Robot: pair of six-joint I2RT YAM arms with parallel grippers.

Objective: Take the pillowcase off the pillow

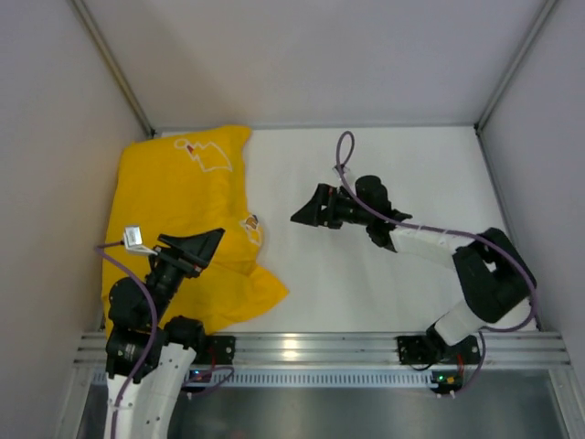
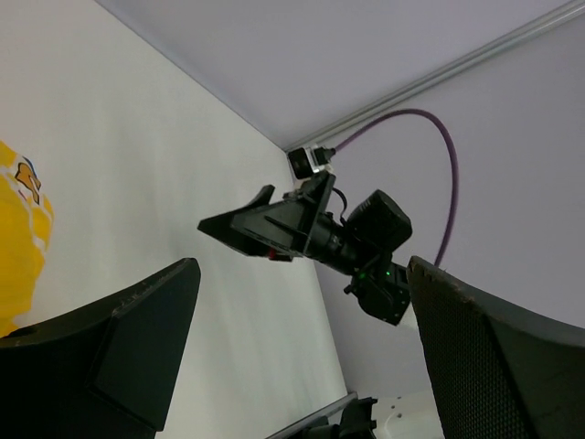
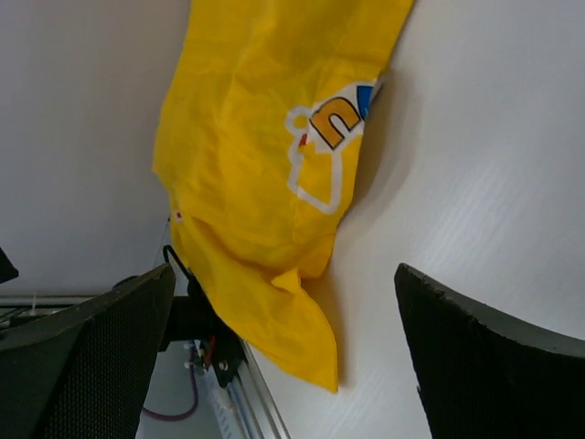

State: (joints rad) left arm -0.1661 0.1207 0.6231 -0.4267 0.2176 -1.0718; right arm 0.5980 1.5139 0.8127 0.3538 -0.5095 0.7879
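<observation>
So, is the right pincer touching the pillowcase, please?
Apart. The top external view shows bare table between the right pincer and the pillowcase.

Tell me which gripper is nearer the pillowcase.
Left. The left gripper sits over the pillowcase at its near half in the top view, jaws open. The right gripper, also open, hangs over the table to the fabric's right, apart from it.

Layout relative to the pillowcase. The pillowcase (image 1: 178,206) lies on the left part of the table (image 1: 393,283), beside the left wall (image 1: 55,183). The left gripper (image 1: 208,242) sits over its near-right part. The right gripper (image 1: 306,213) stands to its right, apart from it, over the table. A rail (image 1: 320,347) runs just nearer than its near corner.
</observation>
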